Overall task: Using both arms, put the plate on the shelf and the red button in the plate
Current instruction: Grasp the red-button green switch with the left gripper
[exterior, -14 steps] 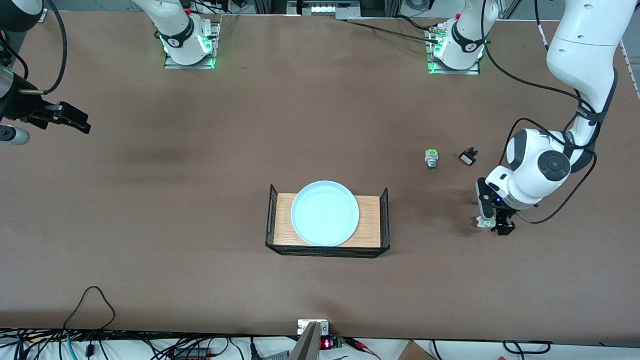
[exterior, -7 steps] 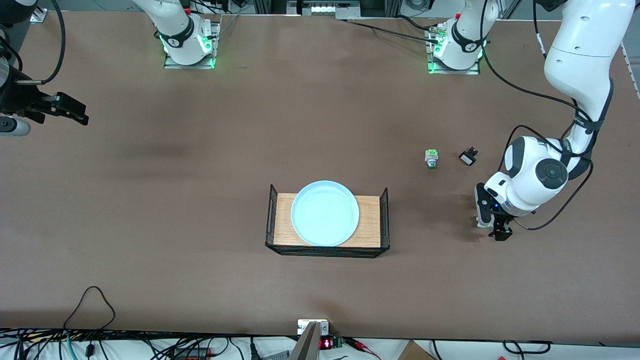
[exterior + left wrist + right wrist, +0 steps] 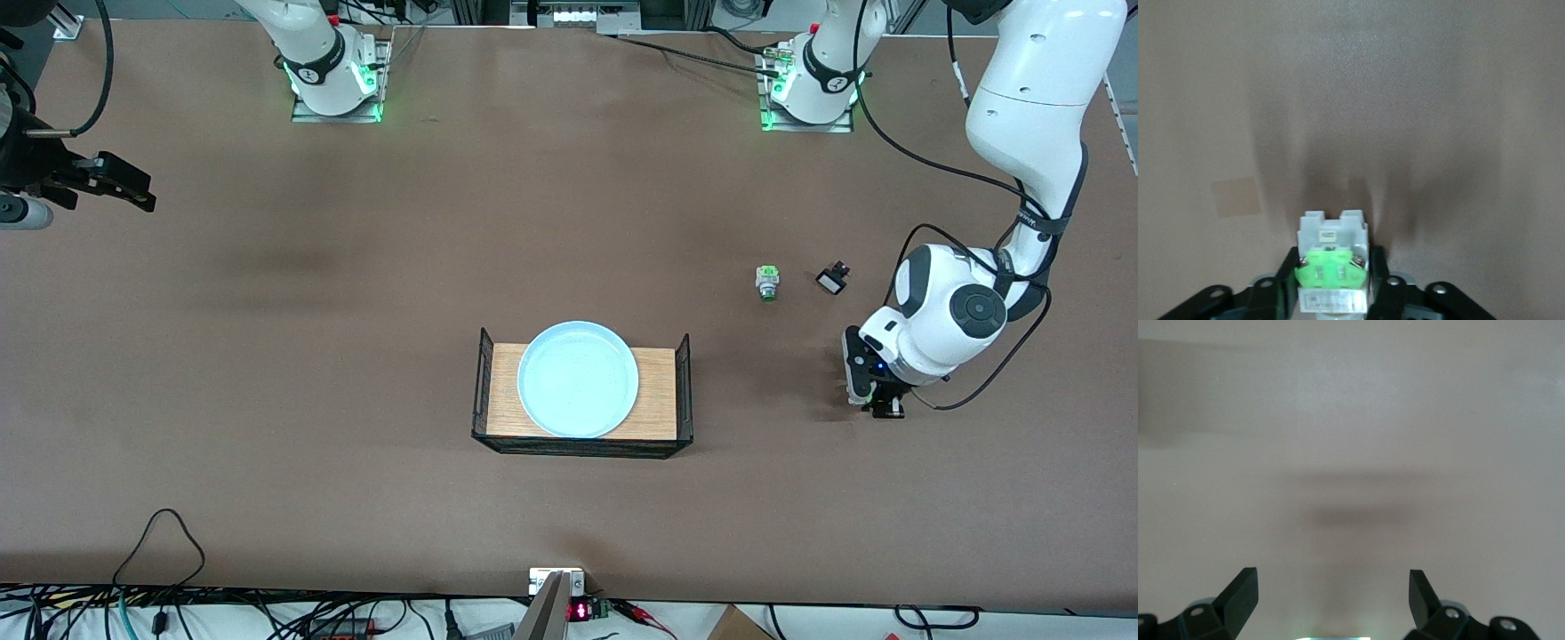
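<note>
On wooden tray [image 3: 656,391] — pale-blue plate [image 3: 578,380]

Pale-blue plate [image 3: 578,380] on rack; red button [image 3: 1332,267] (jaws-clamped).

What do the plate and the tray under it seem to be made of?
The plate looks like glazed ceramic or smooth plastic: an even pale blue with a soft sheen; which one is unclear. The tray has a light wooden base with visible grain and dark end walls that look like wire mesh.
</note>
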`<state>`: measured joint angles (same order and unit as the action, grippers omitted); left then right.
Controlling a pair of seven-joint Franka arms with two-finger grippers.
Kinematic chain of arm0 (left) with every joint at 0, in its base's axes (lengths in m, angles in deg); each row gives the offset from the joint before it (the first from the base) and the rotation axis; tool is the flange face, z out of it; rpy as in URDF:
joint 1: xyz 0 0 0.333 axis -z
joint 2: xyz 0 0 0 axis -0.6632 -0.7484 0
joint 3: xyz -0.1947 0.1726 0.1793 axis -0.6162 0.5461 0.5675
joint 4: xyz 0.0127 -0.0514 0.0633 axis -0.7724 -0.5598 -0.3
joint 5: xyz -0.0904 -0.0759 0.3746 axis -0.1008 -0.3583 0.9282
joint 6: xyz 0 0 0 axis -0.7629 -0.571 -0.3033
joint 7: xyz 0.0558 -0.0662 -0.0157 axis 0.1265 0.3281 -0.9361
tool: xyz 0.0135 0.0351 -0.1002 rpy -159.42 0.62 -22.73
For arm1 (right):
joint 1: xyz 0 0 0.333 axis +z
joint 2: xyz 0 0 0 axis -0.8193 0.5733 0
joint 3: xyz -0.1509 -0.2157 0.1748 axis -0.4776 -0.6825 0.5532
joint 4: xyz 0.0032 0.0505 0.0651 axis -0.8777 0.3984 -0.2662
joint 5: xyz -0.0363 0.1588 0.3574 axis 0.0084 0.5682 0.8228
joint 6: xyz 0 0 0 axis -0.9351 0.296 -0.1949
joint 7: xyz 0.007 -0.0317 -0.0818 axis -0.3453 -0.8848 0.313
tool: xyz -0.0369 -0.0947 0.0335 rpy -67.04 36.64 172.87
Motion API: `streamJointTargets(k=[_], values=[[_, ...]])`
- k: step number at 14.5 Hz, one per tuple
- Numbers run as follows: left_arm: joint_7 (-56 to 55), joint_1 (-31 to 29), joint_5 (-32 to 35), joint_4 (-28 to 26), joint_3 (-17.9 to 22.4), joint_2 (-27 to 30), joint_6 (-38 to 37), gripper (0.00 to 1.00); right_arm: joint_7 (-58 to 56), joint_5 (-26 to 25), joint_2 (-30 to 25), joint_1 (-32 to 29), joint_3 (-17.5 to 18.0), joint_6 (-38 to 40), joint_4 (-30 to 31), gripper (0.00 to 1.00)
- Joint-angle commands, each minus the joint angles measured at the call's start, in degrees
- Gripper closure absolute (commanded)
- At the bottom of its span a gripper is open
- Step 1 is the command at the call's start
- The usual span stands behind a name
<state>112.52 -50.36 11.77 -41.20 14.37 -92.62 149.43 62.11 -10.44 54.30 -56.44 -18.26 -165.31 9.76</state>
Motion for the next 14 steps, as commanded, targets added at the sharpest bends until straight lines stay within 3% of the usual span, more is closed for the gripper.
streamJointTargets(k=[1, 5, 9, 12, 14], values=[[0.96, -0.24, 1.35, 1.08, -0.39, -0.51, -0.13, 0.76, -1.14, 0.81, -0.97, -0.51, 0.24, 0.73, 0.47, 0.0], [0.61, -0.15, 1.35, 1.08, -0.82, 1.77, -3.28, 0.8, -1.14, 0.81, -0.88, -0.6, 0.15, 0.73, 0.46, 0.0], [-1.14, -0.07, 1.0, 1.25, -5.29, 8.17, -9.69, 0.79, -1.23, 0.81, -0.88, -0.6, 0.15, 0.64, 0.46, 0.0], [-11.13, -0.07, 1.0, 4.92, -9.07, 12.4, -23.11, 0.78, -1.22, 0.72, -0.88, -0.6, 0.15, 0.29, 0.46, 0.0], [-19.56, 0.02, 0.91, 12.38, -13.37, 12.59, -35.93, 0.78, -1.23, 0.64, -0.97, -0.6, 0.15, 0.55, 0.46, 0.0]])
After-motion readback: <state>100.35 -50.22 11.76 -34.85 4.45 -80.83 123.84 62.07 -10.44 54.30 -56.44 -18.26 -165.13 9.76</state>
